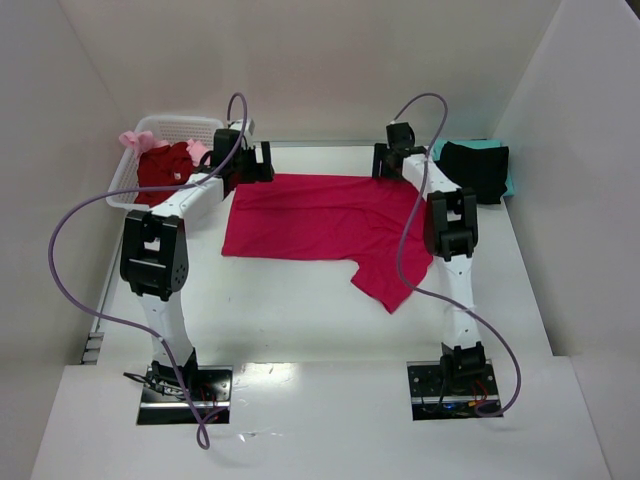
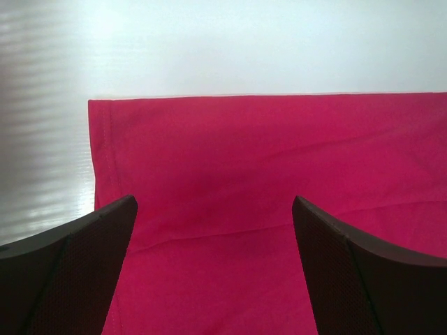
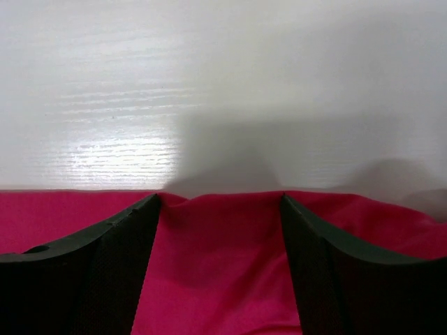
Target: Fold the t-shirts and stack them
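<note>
At far hem of crimson tee point(image 1: 320, 215), left tool point(image 2: 214, 202) wide, right tool point(image 3: 220, 199) part-open, teal tee point(image 1: 438, 150) mostly hidden

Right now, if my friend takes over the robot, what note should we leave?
Left gripper: open, above the far left corner of the crimson shirt.
Right gripper: open, straddling that shirt's bunched far right edge.
Black shirt lies on the teal shirt, far right. Dark red shirt and pink shirt sit in the basket, far left.
Done: black and teal seem stacked.
Left: fold and stack crimson, then the two in the basket.
</note>
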### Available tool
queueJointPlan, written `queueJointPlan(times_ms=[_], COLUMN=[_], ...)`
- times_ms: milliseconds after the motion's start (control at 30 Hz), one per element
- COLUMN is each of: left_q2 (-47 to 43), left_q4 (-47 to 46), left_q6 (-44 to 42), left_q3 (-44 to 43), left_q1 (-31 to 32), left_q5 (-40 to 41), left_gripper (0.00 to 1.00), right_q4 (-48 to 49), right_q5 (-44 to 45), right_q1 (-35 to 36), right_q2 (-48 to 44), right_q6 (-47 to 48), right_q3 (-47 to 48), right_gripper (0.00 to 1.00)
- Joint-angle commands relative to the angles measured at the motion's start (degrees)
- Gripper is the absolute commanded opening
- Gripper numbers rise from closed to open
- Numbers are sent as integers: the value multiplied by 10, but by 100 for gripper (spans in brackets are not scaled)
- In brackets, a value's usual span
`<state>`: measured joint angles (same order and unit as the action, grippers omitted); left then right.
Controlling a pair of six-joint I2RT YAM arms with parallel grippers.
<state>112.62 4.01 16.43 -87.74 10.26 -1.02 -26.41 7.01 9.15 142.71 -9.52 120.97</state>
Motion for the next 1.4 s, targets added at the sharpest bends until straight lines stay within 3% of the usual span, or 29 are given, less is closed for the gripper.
queueJointPlan(times_ms=[0, 200, 500, 600, 633, 733, 867, 1000, 1233, 1367], left_q2=[-11, -11, -11, -16, -16, -16, -2, -2, -7, -13], left_q4=[-18, -18, -18, -18, -18, -13, 9, 9, 9, 9], left_q6=[-10, -10, -10, -10, -10, -10, 8, 8, 13, 13], left_q3=[4, 4, 9, 9, 9, 9, -10, -10, -10, -5], left_q1=[-1, -1, -1, -1, -1, -1, -1, -1, -1, -1], left_q5=[8, 15, 20, 26, 26, 26, 26, 10, 10, 10], left_gripper=[99, 99, 99, 99, 99, 99, 99, 99, 99, 99], right_q4=[-33, -33, -61, -95, -102, -102, -95, -95, -8, 32], right_q5=[15, 3, -20, -20, -13, 16, 35, 70, 89, 89], right_q1=[8, 13, 34, 34, 34, 34, 27, 13, -24, -42], right_q2=[24, 36, 113, 143, 143, 115, 42, -26, -159, -202], right_q6=[6, 5, 5, -8, -8, -14, -3, -3, -3, -20], right_q3=[31, 44, 190, 254, 275, 275, 242, 193, -90, -196], right_gripper=[75, 68, 57, 57, 62, 64, 71, 71, 72, 72])
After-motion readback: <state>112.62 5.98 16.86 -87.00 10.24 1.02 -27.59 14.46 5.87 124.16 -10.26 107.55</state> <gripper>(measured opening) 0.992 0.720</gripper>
